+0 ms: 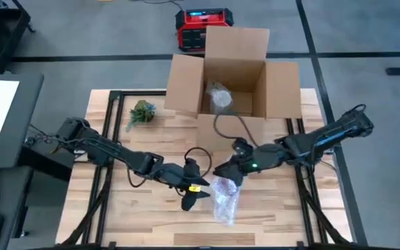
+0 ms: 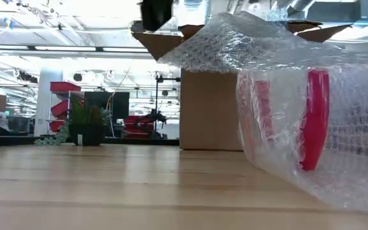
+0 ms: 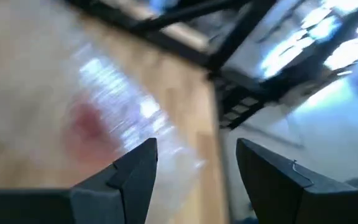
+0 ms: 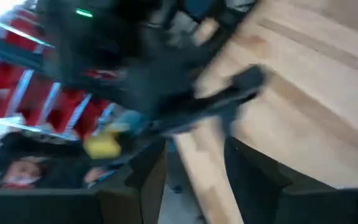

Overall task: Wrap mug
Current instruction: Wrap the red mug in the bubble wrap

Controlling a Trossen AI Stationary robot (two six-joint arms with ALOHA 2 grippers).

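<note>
Spanning the frame: wooden table (image 1: 151, 208), with an open cardboard box (image 1: 231, 83) at its far edge and a small plant (image 1: 141, 112) near the far-left corner.
Mug: red mug (image 2: 315, 118) inside bubble wrap (image 1: 226, 198), near the table's front edge, right of centre.
Left gripper (image 1: 194, 189): fingers spread, just left of the wrap.
Right gripper (image 1: 226, 171): at the wrap's far end; finger state cannot be told.
Open room: bare wood along the front-left.

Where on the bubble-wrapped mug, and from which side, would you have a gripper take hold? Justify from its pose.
Probably the loose bubble wrap at its free near end, from above. The mug seems to lie on its side on the table, so the bulge is wide; the wrap's slack end is thin. The left gripper, open, is close beside it.
</note>
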